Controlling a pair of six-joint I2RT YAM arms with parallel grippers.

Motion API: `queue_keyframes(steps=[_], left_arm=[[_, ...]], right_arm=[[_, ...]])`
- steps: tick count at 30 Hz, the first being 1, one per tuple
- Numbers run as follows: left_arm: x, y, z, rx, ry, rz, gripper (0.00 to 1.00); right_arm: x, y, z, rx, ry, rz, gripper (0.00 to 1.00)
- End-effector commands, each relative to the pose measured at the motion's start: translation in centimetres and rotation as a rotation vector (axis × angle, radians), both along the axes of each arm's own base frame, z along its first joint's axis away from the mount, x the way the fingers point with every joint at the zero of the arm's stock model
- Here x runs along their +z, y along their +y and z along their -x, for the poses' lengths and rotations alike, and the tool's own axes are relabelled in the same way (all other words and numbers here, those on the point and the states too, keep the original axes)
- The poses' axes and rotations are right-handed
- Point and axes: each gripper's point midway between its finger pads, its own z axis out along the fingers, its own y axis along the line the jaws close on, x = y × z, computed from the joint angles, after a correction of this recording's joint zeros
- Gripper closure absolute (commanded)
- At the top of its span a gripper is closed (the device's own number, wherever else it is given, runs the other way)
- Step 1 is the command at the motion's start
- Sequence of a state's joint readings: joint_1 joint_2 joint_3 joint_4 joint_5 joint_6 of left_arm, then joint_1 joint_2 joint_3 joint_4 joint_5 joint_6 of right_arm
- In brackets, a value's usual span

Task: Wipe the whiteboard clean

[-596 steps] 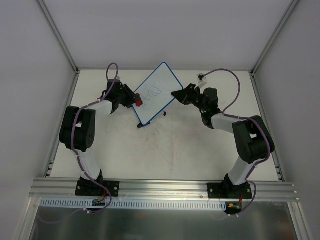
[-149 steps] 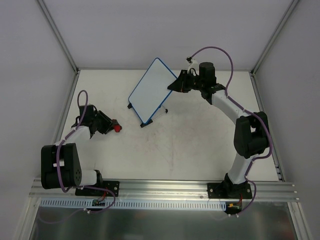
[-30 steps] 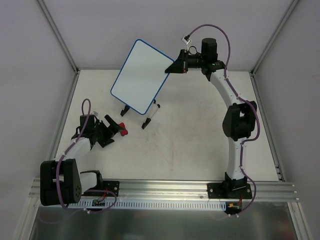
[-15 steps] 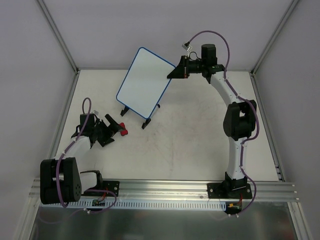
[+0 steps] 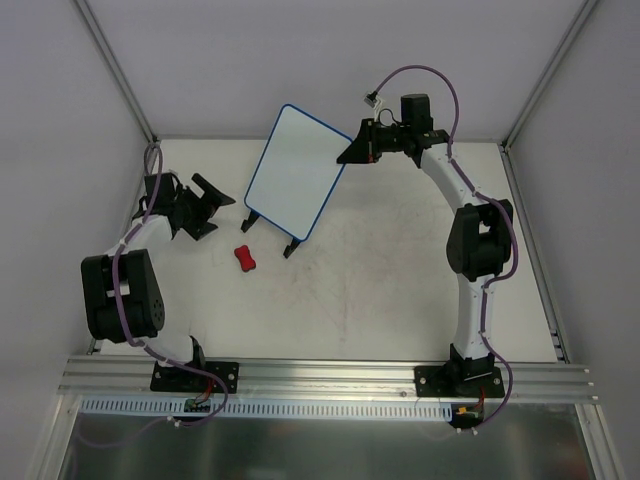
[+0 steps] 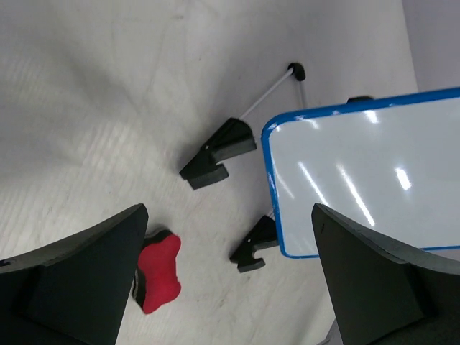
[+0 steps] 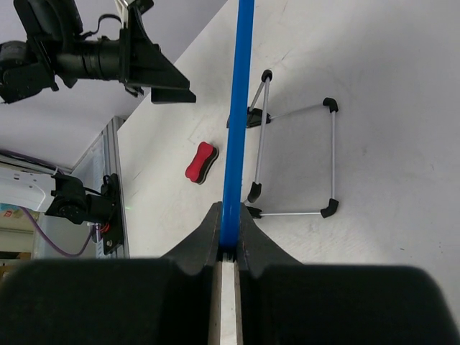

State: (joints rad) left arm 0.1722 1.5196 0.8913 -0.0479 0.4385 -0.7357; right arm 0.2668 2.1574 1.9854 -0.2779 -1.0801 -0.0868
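Right gripper (image 5: 344, 157) was clamped on the whiteboard (image 5: 295, 170), tilted up at the back of the table (image 5: 400, 280) and looking clean, left gripper (image 5: 220, 215) hung open by the eraser (image 5: 244, 258), so I'd guess only a gentle set-down was left.

One whiteboard (image 5: 296, 170), one red bone-shaped eraser (image 5: 244, 258), two robot arms, all on one table (image 5: 400, 280).
The whiteboard, toward the far edge, shows two black feet (image 6: 218, 152) and one wire stand (image 7: 329, 105) with four black end caps; the single eraser lies nearer the left edge. Two grippers: the left gripper (image 5: 213, 208) and the right gripper (image 5: 347, 155).
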Motion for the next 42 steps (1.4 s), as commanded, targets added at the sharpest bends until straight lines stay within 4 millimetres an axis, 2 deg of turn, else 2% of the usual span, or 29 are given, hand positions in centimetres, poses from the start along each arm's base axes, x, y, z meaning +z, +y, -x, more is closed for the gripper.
queue_keyframes(steps=[1,2,3,9,12,14,24,31,36,42], left_arm=[[1.4,0.9,-3.1,0.038,-0.016,0.045,0.01],[1.4,1.0,-3.6,0.047,-0.013,0.052,0.01],[2.3,1.2,-4.7,0.054,-0.034,0.053,0.01],[0.3,1.1,-8.2,0.071,0.031,0.131,0.01],[-0.1,0.8,-8.9,0.078,0.054,0.171,0.01],[-0.8,0.7,-9.0,0.087,0.070,0.173,0.01],[0.0,0.1,-9.9,0.084,0.060,0.200,0.01],[-0.5,-1.1,-10.2,0.071,0.079,0.228,0.01],[-0.1,-2.5,-10.8,0.049,0.074,0.244,0.01],[0.2,-2.6,-10.9,0.047,0.065,0.238,0.01]], right_arm=[[2.9,-0.1,0.3,0.035,-0.118,-0.031,1.00],[2.7,-0.1,0.3,0.035,-0.115,-0.029,1.00],[2.6,0.1,0.3,0.037,-0.112,-0.028,1.00],[1.8,0.4,0.6,0.043,-0.102,-0.010,1.00],[1.4,0.8,1.1,0.052,-0.103,0.011,1.00],[1.1,0.8,1.2,0.057,-0.098,0.020,1.00],[-0.1,1.7,1.6,0.071,-0.081,0.036,1.00],[-0.7,1.9,1.6,0.070,-0.072,0.044,0.99],[-1.1,2.0,1.6,0.071,-0.072,0.049,0.94],[-1.2,1.9,1.7,0.077,-0.077,0.050,0.89]])
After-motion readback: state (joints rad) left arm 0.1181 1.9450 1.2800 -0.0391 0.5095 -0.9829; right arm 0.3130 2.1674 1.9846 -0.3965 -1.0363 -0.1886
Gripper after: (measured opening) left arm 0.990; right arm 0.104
